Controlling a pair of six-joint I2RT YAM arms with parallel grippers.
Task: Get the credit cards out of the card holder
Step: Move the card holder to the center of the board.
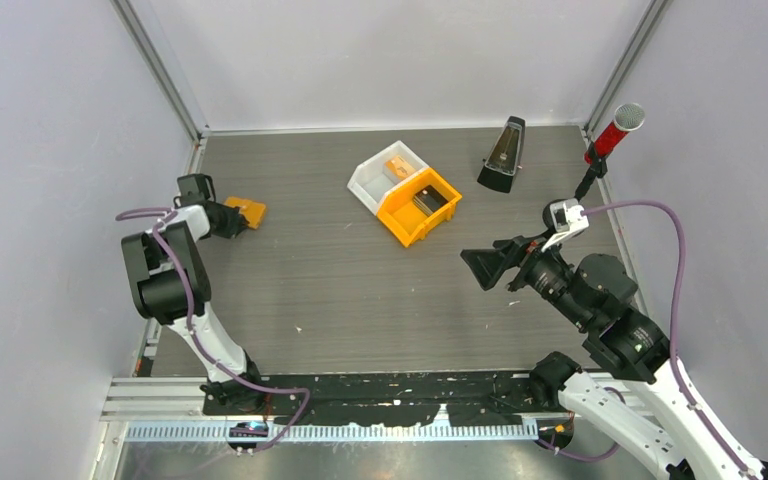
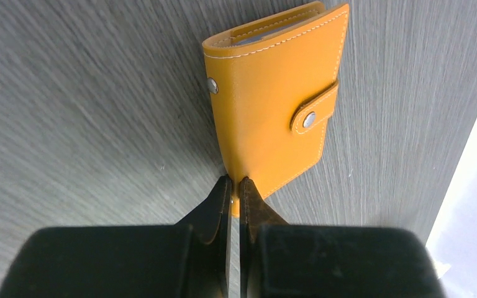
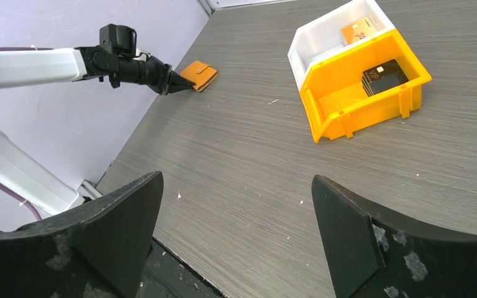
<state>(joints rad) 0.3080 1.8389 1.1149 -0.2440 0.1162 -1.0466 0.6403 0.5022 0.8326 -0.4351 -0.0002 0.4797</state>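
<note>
over woodgrain tabletop (image 2: 87,124), left jaws pinch stitched orange card holder (image 2: 273,105)

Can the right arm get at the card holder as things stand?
Probably, though it's a stretch: bare table lies between the open right gripper and the card holder, whose edge the left gripper pinches.

Bare tabletop (image 1: 340,300) across centre and lower frame gives open passage. Upper centre is blocked by orange bin (image 1: 422,210) touching white bin (image 1: 380,172). Black wedge-shaped object (image 1: 502,157) and red microphone (image 1: 615,130) crowd upper right. Card holder (image 1: 248,212) sits upper left near left wall (image 1: 60,150), left gripper (image 1: 230,218) clamped on its edge, its right side unobstructed.
</note>
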